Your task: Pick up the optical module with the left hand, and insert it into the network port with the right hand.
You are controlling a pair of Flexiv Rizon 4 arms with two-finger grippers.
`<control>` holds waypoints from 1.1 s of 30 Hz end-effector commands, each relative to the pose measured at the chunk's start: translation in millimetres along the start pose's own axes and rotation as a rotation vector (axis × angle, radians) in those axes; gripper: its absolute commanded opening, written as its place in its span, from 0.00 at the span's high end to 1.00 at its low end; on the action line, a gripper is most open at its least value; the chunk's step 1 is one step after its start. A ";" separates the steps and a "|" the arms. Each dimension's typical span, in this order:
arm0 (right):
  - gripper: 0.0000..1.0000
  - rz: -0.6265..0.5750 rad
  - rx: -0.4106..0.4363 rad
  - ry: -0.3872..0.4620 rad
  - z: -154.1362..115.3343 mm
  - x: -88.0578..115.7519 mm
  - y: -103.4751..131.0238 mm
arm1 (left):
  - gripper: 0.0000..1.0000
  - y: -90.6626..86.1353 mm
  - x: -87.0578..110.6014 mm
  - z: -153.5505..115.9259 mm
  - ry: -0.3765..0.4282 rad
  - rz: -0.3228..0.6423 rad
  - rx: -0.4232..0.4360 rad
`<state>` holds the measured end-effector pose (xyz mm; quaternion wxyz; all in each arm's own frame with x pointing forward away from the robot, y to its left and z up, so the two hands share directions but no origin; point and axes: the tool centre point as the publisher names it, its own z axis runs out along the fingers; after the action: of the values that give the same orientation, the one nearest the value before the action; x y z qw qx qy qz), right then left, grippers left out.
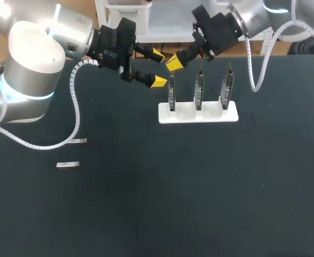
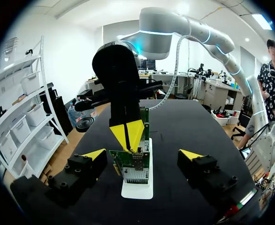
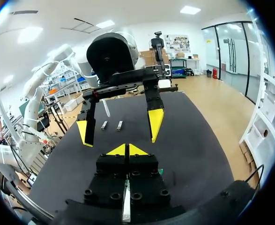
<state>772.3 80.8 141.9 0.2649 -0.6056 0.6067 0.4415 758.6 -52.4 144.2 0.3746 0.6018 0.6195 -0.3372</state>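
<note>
Right gripper (image 1: pixel 174 61) clenched, yellow tips together, just above network port (image 2: pixel 136 174) on leftmost board (image 1: pixel 171 95) of white stand (image 1: pixel 198 113). Left gripper (image 1: pixel 158 67) released, close beside. Optical module (image 1: pixel 79 141) and second module (image 1: pixel 67 164) flat on surface (image 1: pixel 173 203), well apart from both grippers.

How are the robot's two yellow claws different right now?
The left gripper has its yellow tips spread wide; the right gripper has its tips pinched together. Both grippers are tilted alike; the right gripper's tips are just above a board in the white stand. Both are black with two yellow tips.
</note>
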 end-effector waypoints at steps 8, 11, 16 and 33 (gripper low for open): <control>1.00 0.008 -0.018 -0.006 1.6 4.5 -5.2 | 0.00 -0.6 -0.6 0.2 0.003 -0.002 -0.003; 1.00 0.010 -0.025 -0.006 2.1 5.3 -5.6 | 0.00 -0.6 -0.6 0.2 0.003 -0.002 -0.003; 1.00 0.006 -0.026 -0.027 -0.6 1.2 -4.6 | 0.00 -0.6 -0.6 0.2 0.003 -0.002 -0.003; 1.00 -0.082 0.048 -0.125 -48.1 -31.1 11.5 | 0.00 -0.6 -0.6 0.2 0.003 -0.002 -0.003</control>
<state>789.6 64.4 188.1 0.3251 -0.5992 0.5671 0.4623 758.6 -52.4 144.2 0.3746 0.6018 0.6195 -0.3372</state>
